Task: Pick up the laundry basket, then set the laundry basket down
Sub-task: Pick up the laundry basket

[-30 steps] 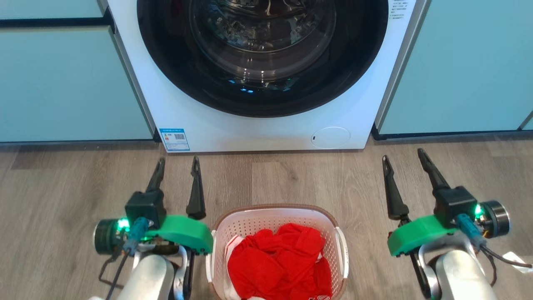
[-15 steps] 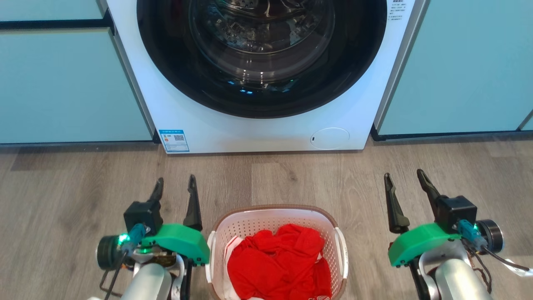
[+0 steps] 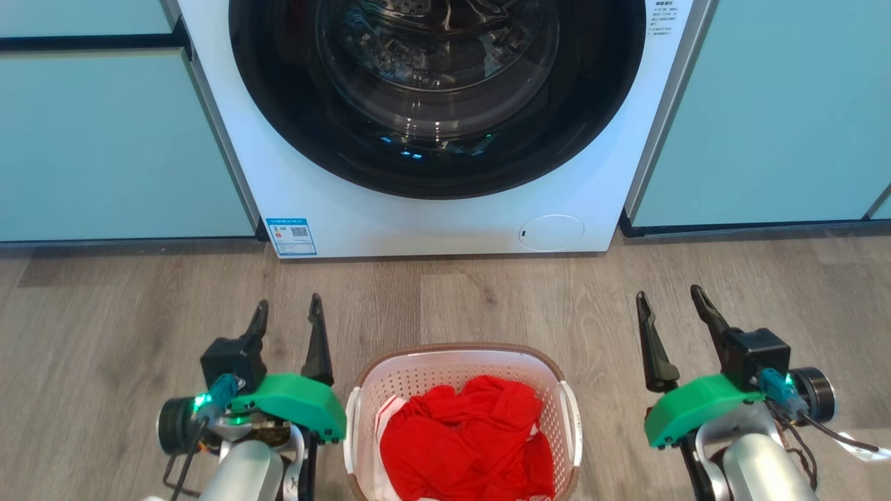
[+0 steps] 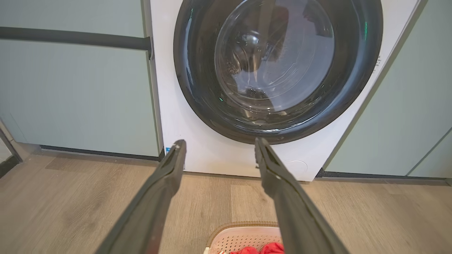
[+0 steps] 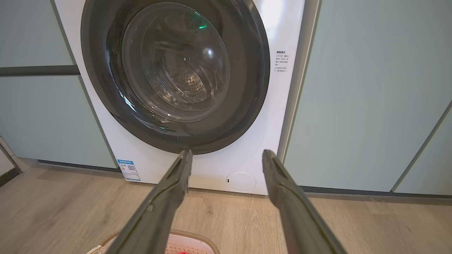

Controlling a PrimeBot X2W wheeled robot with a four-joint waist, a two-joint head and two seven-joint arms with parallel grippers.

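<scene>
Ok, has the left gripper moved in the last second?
Yes. In the head view the left gripper, open, has slid down the picture, away from the washing machine and nearer the laundry basket rim.

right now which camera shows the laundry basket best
The head view: the laundry basket shows nearly whole, with its brown rim, both handles and the red clothes inside. The left wrist view catches its far rim and some red at the bottom edge; the right wrist view, a sliver of rim.
</scene>
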